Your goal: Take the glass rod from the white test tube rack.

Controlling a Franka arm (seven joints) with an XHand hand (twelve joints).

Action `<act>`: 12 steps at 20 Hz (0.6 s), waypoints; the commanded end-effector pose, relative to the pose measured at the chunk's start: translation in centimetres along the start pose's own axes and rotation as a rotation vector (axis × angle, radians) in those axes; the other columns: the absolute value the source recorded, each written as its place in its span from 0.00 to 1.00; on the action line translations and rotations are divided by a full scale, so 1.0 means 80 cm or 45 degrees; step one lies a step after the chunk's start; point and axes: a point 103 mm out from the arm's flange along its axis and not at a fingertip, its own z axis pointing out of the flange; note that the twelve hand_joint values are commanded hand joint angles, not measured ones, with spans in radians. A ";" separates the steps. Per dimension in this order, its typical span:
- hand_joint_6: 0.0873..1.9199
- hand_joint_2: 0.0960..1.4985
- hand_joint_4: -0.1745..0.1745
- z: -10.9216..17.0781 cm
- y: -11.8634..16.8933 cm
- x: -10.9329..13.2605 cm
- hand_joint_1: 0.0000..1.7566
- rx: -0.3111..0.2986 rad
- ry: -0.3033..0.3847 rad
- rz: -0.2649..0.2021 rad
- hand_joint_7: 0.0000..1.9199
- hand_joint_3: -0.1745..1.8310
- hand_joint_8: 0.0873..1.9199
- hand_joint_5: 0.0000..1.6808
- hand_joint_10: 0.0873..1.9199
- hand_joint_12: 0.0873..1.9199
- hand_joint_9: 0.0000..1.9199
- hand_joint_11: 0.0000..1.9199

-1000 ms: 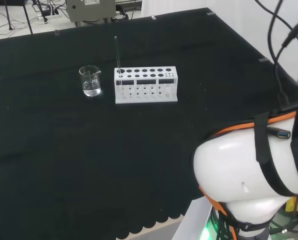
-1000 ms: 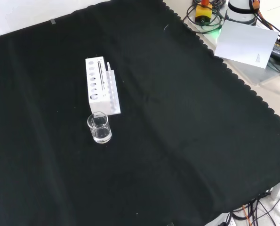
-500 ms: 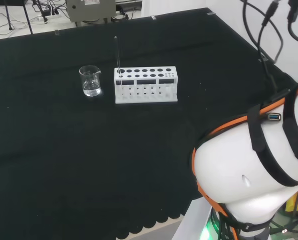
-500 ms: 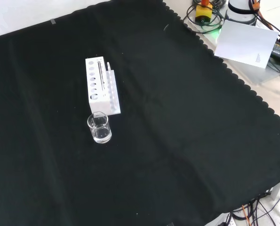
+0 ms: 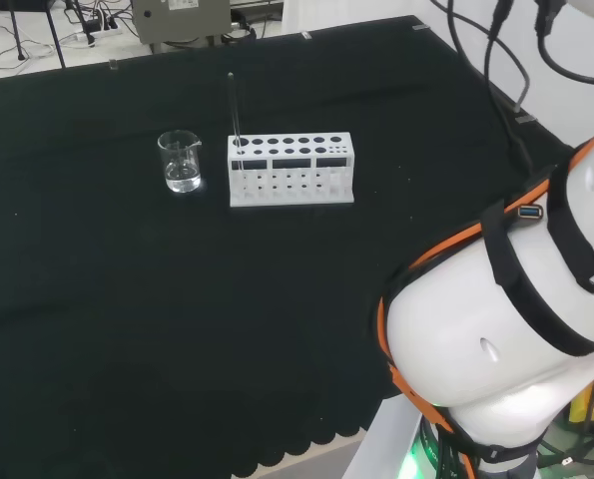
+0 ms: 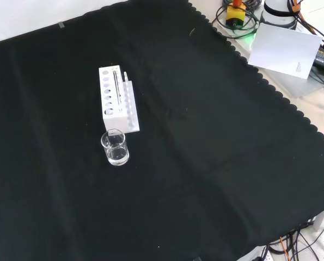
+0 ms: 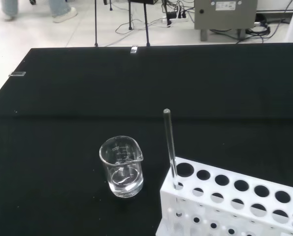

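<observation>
White test tube rack (image 5: 292,170) on black cloth (image 5: 127,299), taken as landmark. Glass rod (image 5: 234,108) stands near upright in the rack's end hole, at the end nearest the beaker (image 5: 181,161). Beaker just beside that end, apart from the rack, a little clear liquid in it. Head view: arm's white links (image 5: 496,329) bulk low right, well apart from rack. Hand's state: cannot tell

A lab: beaker (image 5: 181,162); test tube rack (image 5: 291,169) (cables behind)
</observation>
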 end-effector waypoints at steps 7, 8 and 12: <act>0.00 0.64 0.23 0.038 0.055 0.003 0.28 0.028 0.012 -0.053 0.05 0.26 0.41 0.13 0.44 0.75 0.14 0.00; 0.00 0.64 0.22 0.041 0.059 0.002 0.28 0.036 0.012 -0.057 0.05 0.26 0.41 0.13 0.44 0.76 0.14 0.00; 0.00 0.64 0.22 0.055 0.075 -0.004 0.28 0.055 0.026 -0.061 0.06 0.26 0.41 0.14 0.44 0.76 0.17 0.02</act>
